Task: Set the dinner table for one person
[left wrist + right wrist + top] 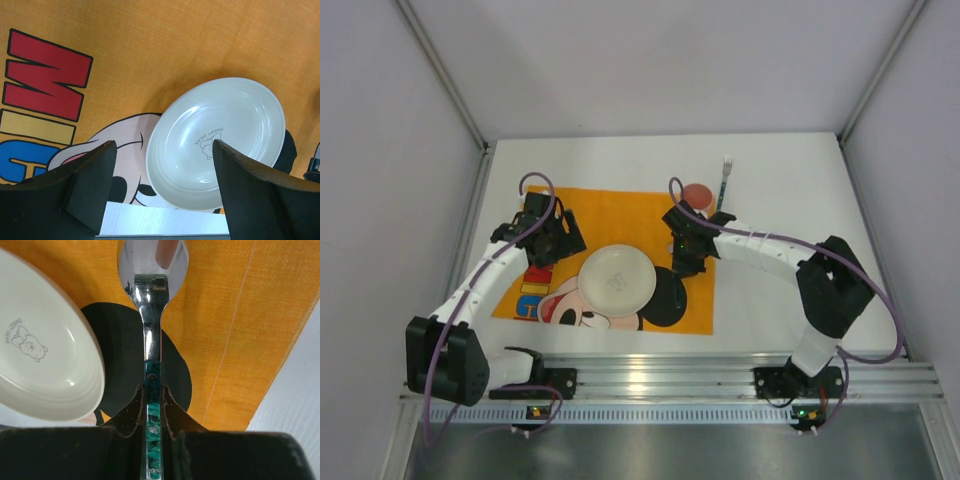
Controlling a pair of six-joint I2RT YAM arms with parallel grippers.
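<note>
- The worktop (780, 200) is rigid, flat and smooth. It offers nothing to grasp, and the mat (610, 215) by its front edge might slide on it.
- The right tool (152, 405) is clenched on the green handle of the spoon (152, 315), just right of the plate (45, 355). The spoon looks like light, stiff, slick steel, likely to pivot.
- The left tool (164, 150) hangs released over the mat, left of the plate.

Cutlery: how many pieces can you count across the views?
2: a spoon in the right jaws over the placemat; a likely fork on the table beside the cup.
</note>
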